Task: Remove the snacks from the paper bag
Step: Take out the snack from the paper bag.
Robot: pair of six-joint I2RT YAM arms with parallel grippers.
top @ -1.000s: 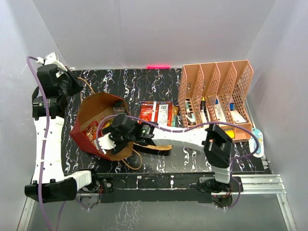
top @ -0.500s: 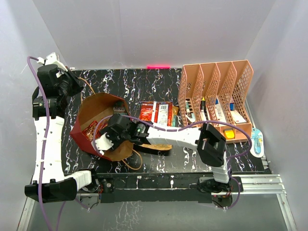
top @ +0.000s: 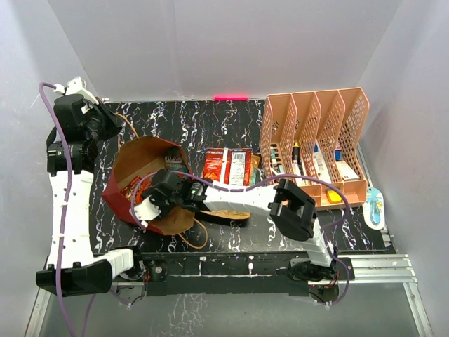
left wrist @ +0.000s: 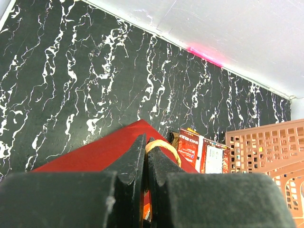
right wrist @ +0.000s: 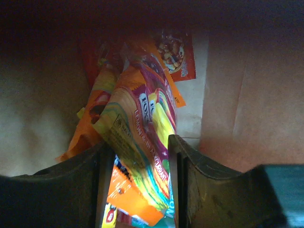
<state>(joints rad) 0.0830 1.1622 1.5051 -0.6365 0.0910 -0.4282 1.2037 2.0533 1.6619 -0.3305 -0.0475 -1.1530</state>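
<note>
The paper bag point(top: 116, 191), red outside and brown inside, lies tilted at the left of the mat, its mouth up and to the right. My left gripper point(left wrist: 146, 140) is shut on its tan cord handle point(left wrist: 164, 148), above the red bag wall point(left wrist: 90, 154). In the top view the left gripper point(top: 105, 128) is at the bag's far-left corner. My right gripper point(right wrist: 137, 141) is deep inside the bag, open, its jaws on either side of a yellow and teal snack packet point(right wrist: 145, 111). Orange packets point(right wrist: 88, 128) lie beneath it. In the top view the right gripper point(top: 146, 208) is low in the bag's mouth.
Two red snack packets point(top: 228, 165) lie on the mat right of the bag, also in the left wrist view point(left wrist: 202, 152). The gold-brown rim of a tray or basket shows under the right arm. The pink mesh organiser point(top: 316, 140) with stationery stands at the right.
My right arm has pushed leftward, carrying its gripper deeper into the bag. The left gripper and the bag have stayed put.
</note>
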